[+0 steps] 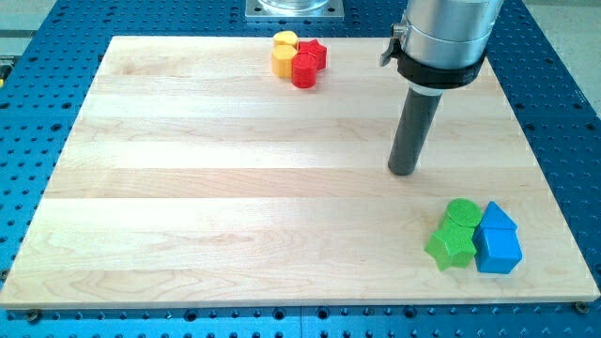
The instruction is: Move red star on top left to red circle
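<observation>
A red star (316,53) sits near the view's top centre, touching a red circle (304,70) just below-left of it. Two yellow blocks are packed against them: a yellow heart (285,40) at the top and a yellow block (282,62) at the left. My tip (403,172) rests on the wooden board (188,188) right of centre, well below and to the right of the red cluster, touching no block.
A green circle (461,211), a green star (450,246), a blue block (496,218) and a blue cube (498,251) are clustered at the view's bottom right. The board lies on a blue perforated table (56,38). A metal mount (295,8) shows at the top.
</observation>
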